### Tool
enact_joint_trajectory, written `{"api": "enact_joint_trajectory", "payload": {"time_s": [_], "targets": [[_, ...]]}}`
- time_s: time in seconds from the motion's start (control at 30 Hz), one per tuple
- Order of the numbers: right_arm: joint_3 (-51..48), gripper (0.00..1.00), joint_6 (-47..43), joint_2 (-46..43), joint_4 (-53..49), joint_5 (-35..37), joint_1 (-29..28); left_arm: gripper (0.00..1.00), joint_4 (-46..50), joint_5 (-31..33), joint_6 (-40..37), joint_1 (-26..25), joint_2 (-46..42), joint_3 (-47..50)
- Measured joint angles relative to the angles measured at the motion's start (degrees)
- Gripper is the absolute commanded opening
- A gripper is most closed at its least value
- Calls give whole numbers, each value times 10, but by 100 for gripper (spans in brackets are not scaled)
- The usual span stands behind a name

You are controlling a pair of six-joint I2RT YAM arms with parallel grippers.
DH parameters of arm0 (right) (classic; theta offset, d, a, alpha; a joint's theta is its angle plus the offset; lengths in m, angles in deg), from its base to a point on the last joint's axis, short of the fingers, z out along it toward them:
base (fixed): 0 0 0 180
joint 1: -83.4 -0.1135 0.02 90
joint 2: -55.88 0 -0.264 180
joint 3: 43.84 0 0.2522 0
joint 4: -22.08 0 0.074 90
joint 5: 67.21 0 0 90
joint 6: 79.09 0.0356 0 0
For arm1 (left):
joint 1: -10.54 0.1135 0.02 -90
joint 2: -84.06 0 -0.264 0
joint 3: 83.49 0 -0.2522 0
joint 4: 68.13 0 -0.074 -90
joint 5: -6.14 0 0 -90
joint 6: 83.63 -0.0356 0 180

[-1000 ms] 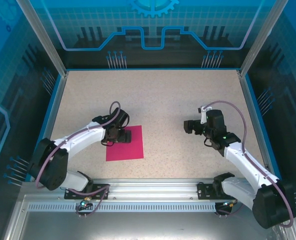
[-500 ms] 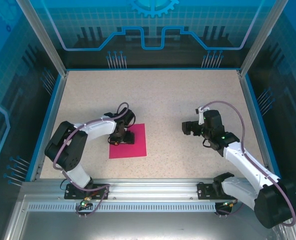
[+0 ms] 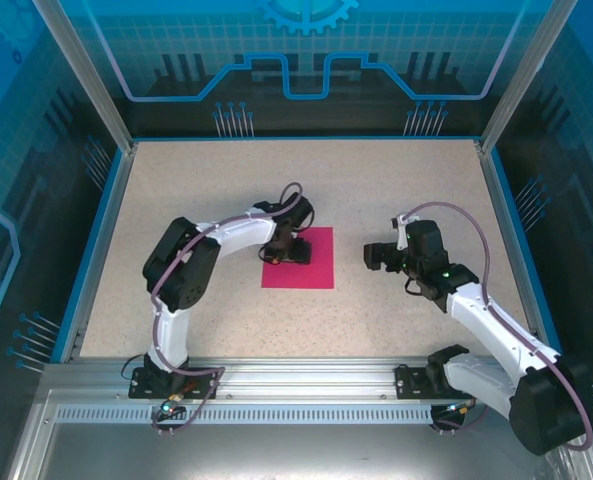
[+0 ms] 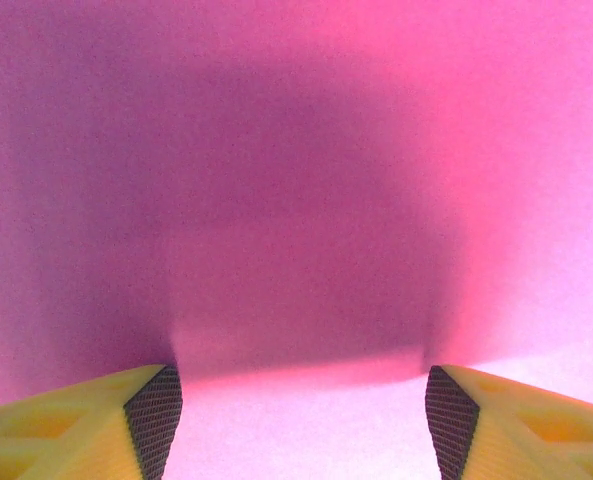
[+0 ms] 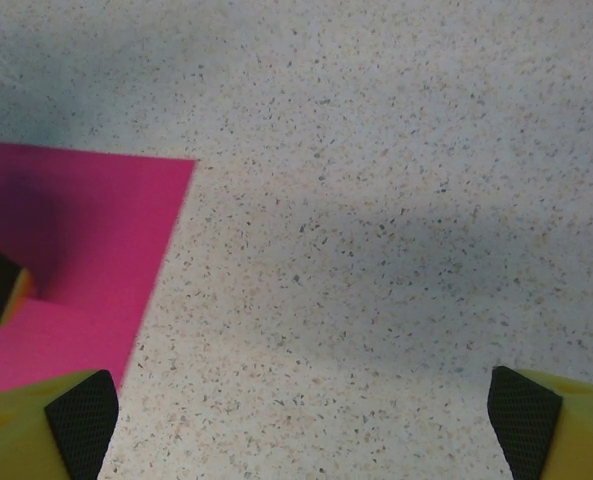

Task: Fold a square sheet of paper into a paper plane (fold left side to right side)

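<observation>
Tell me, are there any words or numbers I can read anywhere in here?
None: there are no words, numbers or labels to read.
The square sheet of paper is plain pink, with nothing printed on it.
The blue back wall has a gear drawing and line patterns, but no letters.

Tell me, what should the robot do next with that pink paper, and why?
Probably slide the left gripper to the left edge of the square sheet of paper and pinch it up. The sheet lies flat, unfolded; the gripper's open fingers are over its left part, and the open right gripper hovers off its right edge.
</observation>
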Motion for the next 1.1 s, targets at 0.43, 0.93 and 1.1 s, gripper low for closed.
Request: {"api": "enact_joint_trajectory", "payload": {"time_s": [0.43, 0.93, 1.1], "targets": [[186, 99, 40, 289, -7, -12, -61, 69, -47, -73, -3, 5, -81, 69], [364, 99, 50, 517, -53, -7, -94, 47, -104, -134, 27, 26, -94, 152], [366, 99, 54, 532, -69, -15, -105, 44, -115, -133, 27, 26, -94, 158]]}}
